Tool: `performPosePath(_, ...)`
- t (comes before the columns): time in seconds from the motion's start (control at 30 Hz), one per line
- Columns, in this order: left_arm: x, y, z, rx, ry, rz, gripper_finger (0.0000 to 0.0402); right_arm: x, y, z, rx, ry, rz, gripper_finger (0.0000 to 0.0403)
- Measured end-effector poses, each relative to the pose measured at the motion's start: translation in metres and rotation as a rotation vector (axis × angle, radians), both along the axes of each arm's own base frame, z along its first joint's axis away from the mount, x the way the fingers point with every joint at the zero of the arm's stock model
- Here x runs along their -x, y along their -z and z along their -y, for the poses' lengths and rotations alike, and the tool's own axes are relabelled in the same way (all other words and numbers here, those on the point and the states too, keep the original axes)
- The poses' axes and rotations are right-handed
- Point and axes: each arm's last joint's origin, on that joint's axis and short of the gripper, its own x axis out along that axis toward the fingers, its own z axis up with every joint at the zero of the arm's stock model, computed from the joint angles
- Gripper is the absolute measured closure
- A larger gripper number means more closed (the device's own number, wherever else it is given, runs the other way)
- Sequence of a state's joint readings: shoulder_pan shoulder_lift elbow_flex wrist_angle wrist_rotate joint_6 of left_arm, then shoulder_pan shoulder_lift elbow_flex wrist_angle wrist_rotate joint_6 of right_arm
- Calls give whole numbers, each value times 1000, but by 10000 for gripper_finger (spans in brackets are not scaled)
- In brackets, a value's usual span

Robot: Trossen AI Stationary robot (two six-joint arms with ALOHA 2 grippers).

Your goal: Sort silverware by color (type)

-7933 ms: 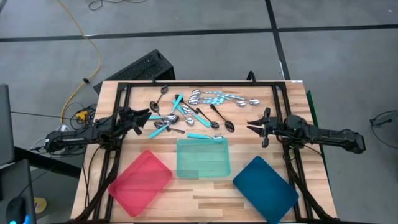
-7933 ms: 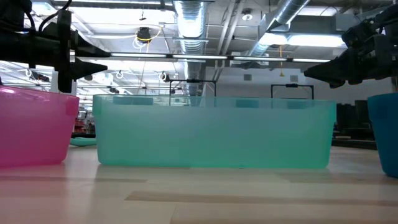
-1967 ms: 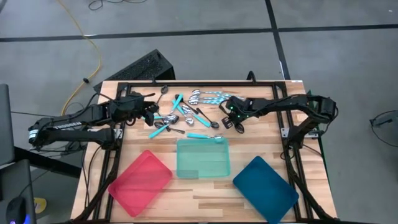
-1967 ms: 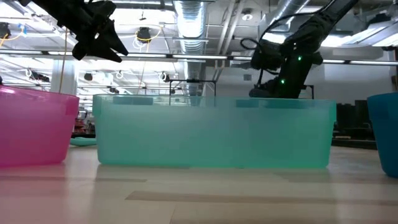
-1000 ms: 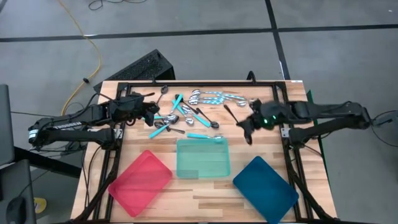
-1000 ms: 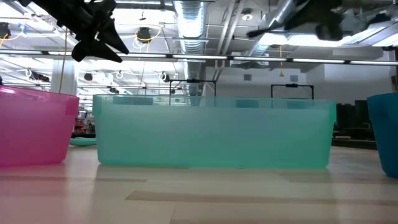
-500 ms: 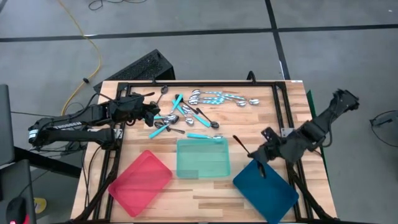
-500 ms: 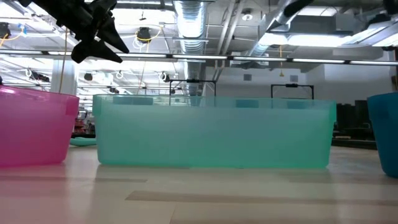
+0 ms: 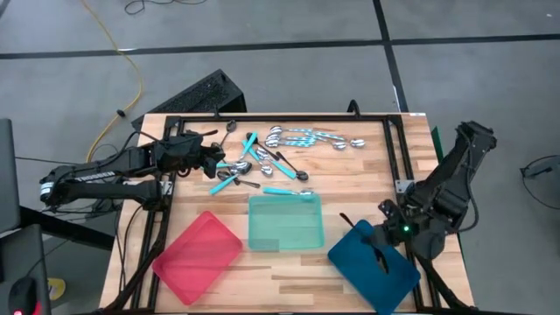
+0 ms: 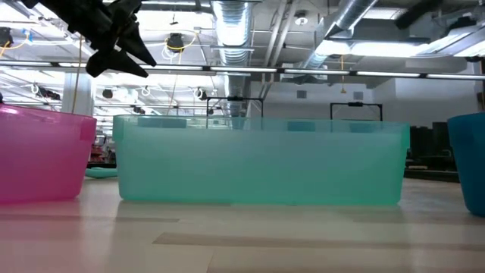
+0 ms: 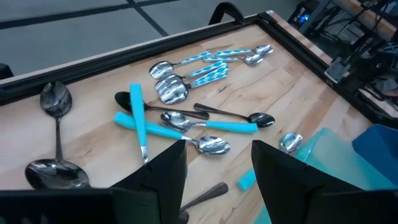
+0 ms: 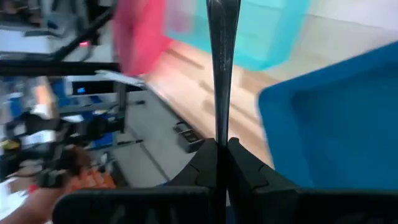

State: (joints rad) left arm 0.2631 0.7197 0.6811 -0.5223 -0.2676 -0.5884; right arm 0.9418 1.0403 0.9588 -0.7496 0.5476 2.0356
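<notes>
A: Left side first; left gripper (image 9: pixel 213 160) hangs over the left edge of the spoon pile (image 9: pixel 262 162) at the far middle of the table (image 9: pixel 367 188), fingers apart, nothing between them; same spot as a second ago, so that arm is waiting.

B: Agreed; trays next; red tray (image 9: pixel 198 255) near left looks bare, teal tray (image 9: pixel 285 224) centre has one spoon lying along its far rim.

A: Right side is what changed; right gripper (image 9: pixel 381 236) has swung from the far right of the pile to above the blue tray (image 9: pixel 374 267), near right; clenched on a dark spoon (image 12: pixel 221 62), handle pinched between the fingers.

B: Judgement: dark kind goes to blue; spoon is over the tray, not yet dropped; release is probably next; rest of the pile is unsorted.
</notes>
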Motion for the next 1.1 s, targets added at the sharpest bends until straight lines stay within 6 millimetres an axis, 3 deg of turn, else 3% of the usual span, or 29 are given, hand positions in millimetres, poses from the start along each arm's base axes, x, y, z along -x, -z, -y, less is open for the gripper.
performPosePath(0.23, 1, 2, 0, 3, -4, -20, 235, -1, 20, -8, 33, 27, -165, 368)
performPosePath(0.57, 1, 2, 0, -16, 5, -32, 235, 12, 27, -19, 1, -67, -297, 368)
performPosePath(0.77, 1, 2, 0, -8, -3, -26, 235, 15, 41, -27, -7, -139, -507, 368)
performPosePath(1.1, 2, 1, -1, -19, -32, -27, 235, 10, 56, -36, 55, -141, -578, 368)
